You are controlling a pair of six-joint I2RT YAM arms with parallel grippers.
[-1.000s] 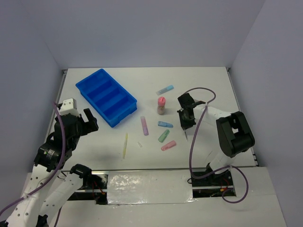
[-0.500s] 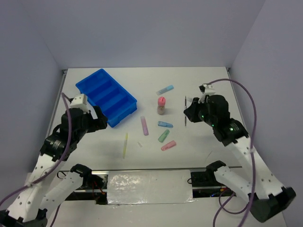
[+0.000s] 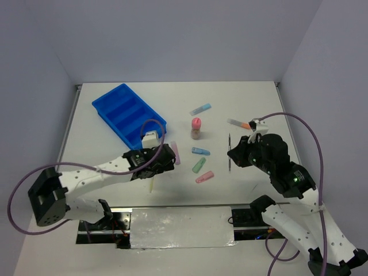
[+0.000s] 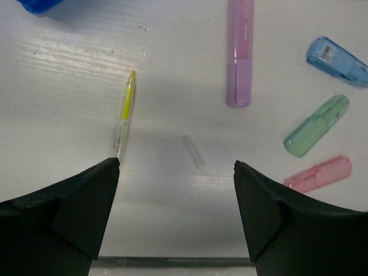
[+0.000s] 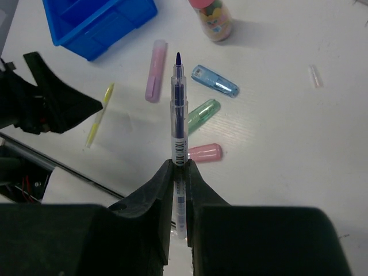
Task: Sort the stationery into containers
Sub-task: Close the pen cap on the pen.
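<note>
The blue tray (image 3: 129, 115) stands at the back left, its corner in the right wrist view (image 5: 98, 17). My right gripper (image 3: 234, 156) (image 5: 180, 164) is shut on the thin dark pen (image 3: 229, 146) (image 5: 179, 109) and holds it above the table, right of the sticks. My left gripper (image 3: 164, 162) (image 4: 176, 165) is open and empty, low over the table between the yellow pencil (image 4: 125, 112) (image 3: 151, 184) and the pink stick (image 4: 317, 173). The purple stick (image 4: 240, 52), green stick (image 4: 316, 126) and blue stick (image 4: 336, 61) lie ahead of it. The pink-capped bottle (image 3: 196, 127) stands upright.
Another blue stick (image 3: 200, 108) lies behind the bottle. An orange-tipped white marker (image 3: 238, 122) lies at the right. A small clear cap (image 4: 193, 152) lies between the left fingers' line and the purple stick. Grey walls close the table on three sides.
My left arm has swung from the left edge to the middle, over the yellow pencil. My right gripper, holding the pen, has moved nearer and uncovered the orange-tipped marker.
</note>
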